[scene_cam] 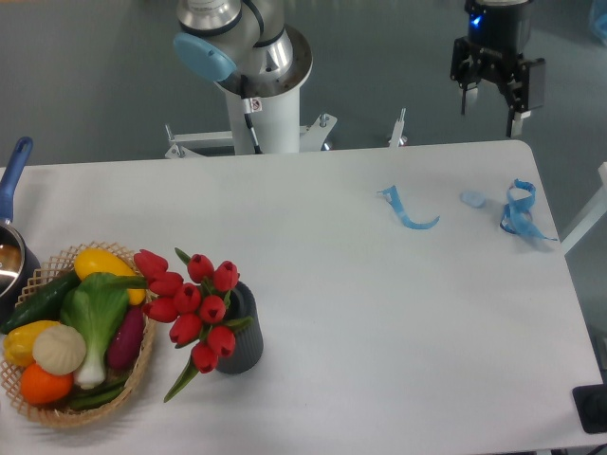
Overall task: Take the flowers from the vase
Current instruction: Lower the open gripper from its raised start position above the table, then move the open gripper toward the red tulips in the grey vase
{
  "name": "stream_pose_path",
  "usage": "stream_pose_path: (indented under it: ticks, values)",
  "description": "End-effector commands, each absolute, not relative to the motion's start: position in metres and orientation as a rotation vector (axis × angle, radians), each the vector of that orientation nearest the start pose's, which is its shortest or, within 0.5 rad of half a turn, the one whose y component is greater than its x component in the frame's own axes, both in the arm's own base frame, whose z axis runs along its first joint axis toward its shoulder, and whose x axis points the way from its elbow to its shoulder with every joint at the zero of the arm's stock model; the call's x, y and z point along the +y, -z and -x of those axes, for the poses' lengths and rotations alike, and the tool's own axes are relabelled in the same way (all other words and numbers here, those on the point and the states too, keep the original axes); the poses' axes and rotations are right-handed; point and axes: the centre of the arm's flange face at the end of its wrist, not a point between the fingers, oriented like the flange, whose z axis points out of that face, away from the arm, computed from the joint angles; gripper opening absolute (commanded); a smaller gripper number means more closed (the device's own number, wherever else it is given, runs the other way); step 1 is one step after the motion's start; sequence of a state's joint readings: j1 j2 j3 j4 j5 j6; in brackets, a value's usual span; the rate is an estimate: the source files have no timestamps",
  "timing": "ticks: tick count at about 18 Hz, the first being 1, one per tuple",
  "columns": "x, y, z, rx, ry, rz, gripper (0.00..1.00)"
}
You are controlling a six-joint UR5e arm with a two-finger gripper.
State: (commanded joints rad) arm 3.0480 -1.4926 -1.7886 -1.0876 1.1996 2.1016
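The flowers (190, 303), a bunch of red tulip buds with green leaves, stand in the vase (242, 332), a small dark grey ribbed cylinder at the front left of the white table (379, 332). The bunch leans left toward the basket. My gripper (491, 102) is high at the back right, above the table's far edge, far from the flowers. Its two fingers hang apart with nothing between them, so it is open.
A woven basket (142, 365) of vegetables sits just left of the vase, touching the flowers. A blue-handled pot (11, 190) is at the left edge. Blue ribbon scraps (410, 210) (520, 213) lie at the back right. The arm's white base (266, 109) stands behind the table.
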Motion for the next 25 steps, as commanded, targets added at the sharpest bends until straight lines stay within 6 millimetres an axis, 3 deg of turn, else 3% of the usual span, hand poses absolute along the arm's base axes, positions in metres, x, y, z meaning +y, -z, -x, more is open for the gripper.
stream_pose_path:
  ticks: [6, 9, 11, 15, 21, 25]
  values:
    - [0.215, -0.48, 0.457, 0.951, -0.597, 2.629, 1.0]
    - [0.215, -0.463, 0.453, 0.928, -0.552, 2.615, 1.0]
    - [0.219, -0.451, 0.445, 0.827, -0.509, 2.574, 1.0]
    - [0.226, -0.451, 0.434, 0.59, -0.468, 2.575, 1.0]
    - [0.269, -0.438, 0.417, 0.385, -0.288, 2.471, 1.0]
    - [0.299, -0.43, 0.405, 0.384, -0.192, 2.398, 1.0]
